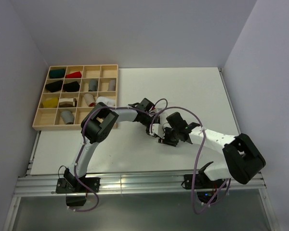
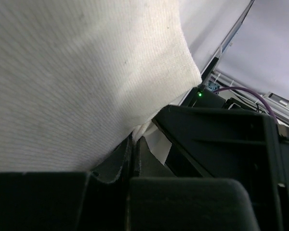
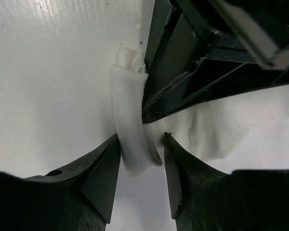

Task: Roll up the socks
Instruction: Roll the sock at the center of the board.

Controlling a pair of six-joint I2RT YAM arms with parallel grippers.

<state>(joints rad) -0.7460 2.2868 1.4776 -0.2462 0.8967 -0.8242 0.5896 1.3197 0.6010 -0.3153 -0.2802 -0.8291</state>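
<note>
Plain white fabric sock (image 3: pixel 132 120) is seen bunched at centre of white table (image 1: pixel 183 91).
L gripper (image 2: pixel 133 144) is clamped on sock's edge; R gripper (image 3: pixel 139 144) is spread either side of rolled fold.

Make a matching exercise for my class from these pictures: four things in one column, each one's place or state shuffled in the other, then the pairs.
1 left gripper
2 right gripper
3 white sock
4 wooden tray

A far left, compartments holding cloth bundles
B open, fingers either side of a fold
C shut on fabric
D on the table, bunched into a fold

Pairs: 1-C, 2-B, 3-D, 4-A
</note>
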